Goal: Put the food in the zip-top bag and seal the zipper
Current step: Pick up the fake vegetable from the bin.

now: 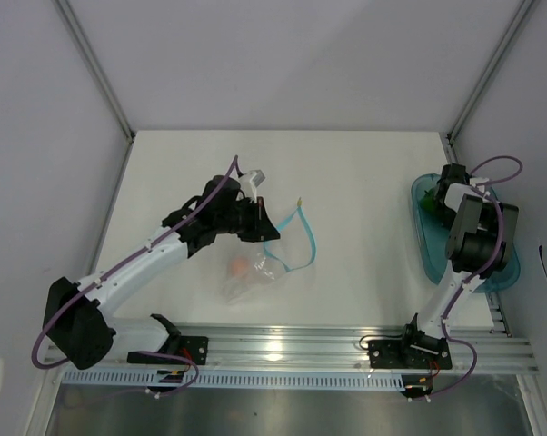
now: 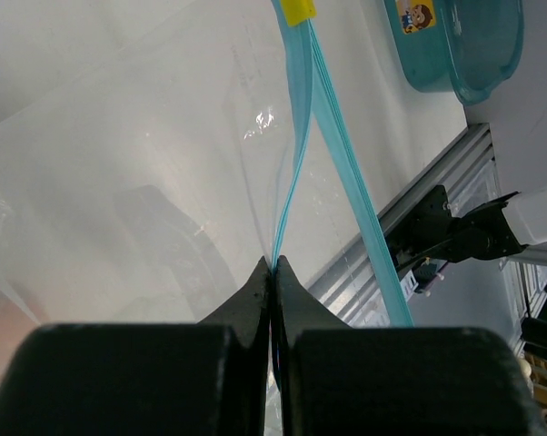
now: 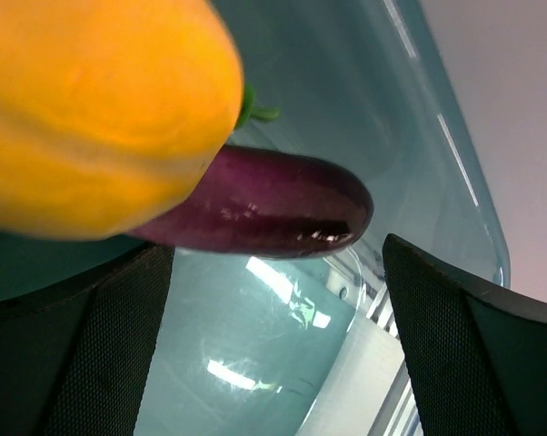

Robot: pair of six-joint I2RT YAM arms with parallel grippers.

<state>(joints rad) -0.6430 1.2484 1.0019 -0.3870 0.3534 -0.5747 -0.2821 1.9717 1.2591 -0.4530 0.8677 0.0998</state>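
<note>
Top external first: what holds what?

The zip-top bag [image 1: 255, 277] lies on the table [image 1: 364, 182], left of centre, with the egg [image 1: 240, 266] inside it. At the right edge sits the teal tray [image 1: 423, 241]. The green pepper [image 1: 428, 200] shows at its far end, and the right arm hangs above it.

And the rest of the food?

Right wrist view: the yellow pepper [image 3: 101, 109] and the eggplant [image 3: 264, 204] are in that tray, the pepper overlapping the eggplant's left part. The eggplant lies crosswise, its rounded tip toward the right of that view.

Which way does the bag run?

Its body is toward the near edge and its mouth toward the far right. The zipper [image 1: 305, 241] stands open in a loop.

The grippers?

The left gripper [image 2: 273, 268] is pinched tight on one strip of the zipper, partway along it. The two strips meet at a yellow tab [image 2: 297, 11] and spread apart from there. The right gripper [image 3: 273, 272] is spread wide and holds nothing; the eggplant is seen between its fingers [image 3: 101, 345].
</note>
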